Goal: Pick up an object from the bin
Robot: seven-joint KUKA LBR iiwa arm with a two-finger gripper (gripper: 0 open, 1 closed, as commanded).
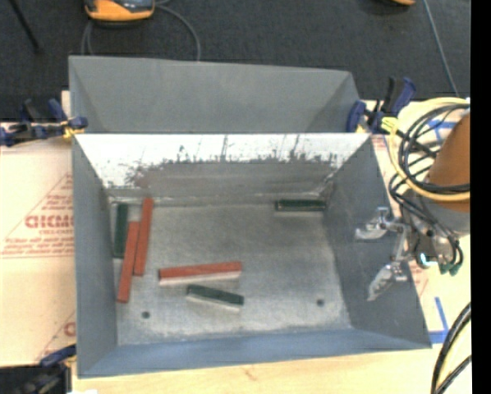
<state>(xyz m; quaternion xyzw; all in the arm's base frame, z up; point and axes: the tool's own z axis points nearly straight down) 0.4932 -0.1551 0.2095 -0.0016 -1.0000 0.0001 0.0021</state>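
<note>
Pincer: the pincer (378, 257) hangs over the bin's sloping right wall, its two fingers (369, 231) spread apart with nothing between them.
Arm: it comes in from the right, with an orange cover (452, 158) and looped black cables (416, 150) at the wrist.
Bin: the grey metal bin (229, 150) has a scuffed floor with a handful of loose bars lying flat on it.
Nearest piece: a short dark green bar (300, 206) lies at the back right of the floor, against the foot of the rear wall. It is to the left of the pincer and apart from it.
Centre: a red bar (200, 270) with a pale lower edge lies crosswise in the middle. A slanted green bar (215, 295) sits just in front of it.
Left side: two long red sticks (144, 236) lie side by side, running front to back, with a dark green strip (121, 230) just to their left. All are well apart from the pincer.
</note>
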